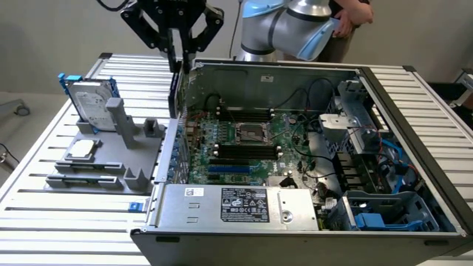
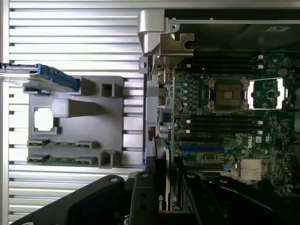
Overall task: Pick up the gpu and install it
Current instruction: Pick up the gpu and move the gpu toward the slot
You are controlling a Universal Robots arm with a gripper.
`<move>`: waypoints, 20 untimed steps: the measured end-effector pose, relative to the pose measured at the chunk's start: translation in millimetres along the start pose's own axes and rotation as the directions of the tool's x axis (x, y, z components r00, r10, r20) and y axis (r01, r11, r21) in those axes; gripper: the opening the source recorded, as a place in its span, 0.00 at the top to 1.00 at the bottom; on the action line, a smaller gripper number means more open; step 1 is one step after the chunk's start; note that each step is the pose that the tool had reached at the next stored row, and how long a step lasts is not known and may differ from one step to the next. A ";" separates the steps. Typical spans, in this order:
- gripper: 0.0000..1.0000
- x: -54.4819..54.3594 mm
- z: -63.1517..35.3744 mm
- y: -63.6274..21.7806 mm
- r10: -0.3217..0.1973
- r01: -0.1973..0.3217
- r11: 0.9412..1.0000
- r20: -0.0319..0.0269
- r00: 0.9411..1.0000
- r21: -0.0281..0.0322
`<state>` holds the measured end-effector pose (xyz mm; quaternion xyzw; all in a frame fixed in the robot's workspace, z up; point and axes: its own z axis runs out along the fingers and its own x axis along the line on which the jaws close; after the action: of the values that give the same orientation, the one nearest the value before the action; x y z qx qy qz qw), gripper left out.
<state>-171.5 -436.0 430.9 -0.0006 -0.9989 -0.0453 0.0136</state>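
My gripper (image 1: 176, 58) hangs above the back-left corner of the open computer case (image 1: 414, 111), shut on the gpu (image 1: 175, 94). The gpu is a thin black card seen edge-on, hanging upright along the case wall at the exterior view's left. In the wrist view the black fingers (image 2: 140, 197) clamp the gpu (image 2: 161, 185), whose green logo shows. It sits just above the edge of the motherboard (image 2: 225, 126). A blue expansion slot (image 2: 201, 147) lies on the board beside the card. A silver bracket (image 2: 161, 44) shows beyond the card, at the case wall.
A grey holder (image 1: 111, 160) stands on the slatted table (image 1: 44, 216) at the exterior view's left, carrying a hard drive in a blue frame (image 1: 92, 102). The power supply (image 1: 236, 205) fills the case's near side. A person (image 1: 351, 14) stands behind the arm.
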 end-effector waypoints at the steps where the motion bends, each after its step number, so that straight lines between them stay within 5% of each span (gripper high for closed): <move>1: 0.74 -4.5 -0.2 -0.7 0.000 0.000 1.000 0.000 1.000 0.000; 20: 0.74 -90.9 1.3 -7.9 0.000 0.000 1.000 0.000 1.000 0.000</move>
<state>-80.7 -443.8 426.4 -0.0006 -0.9989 -0.0455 0.0136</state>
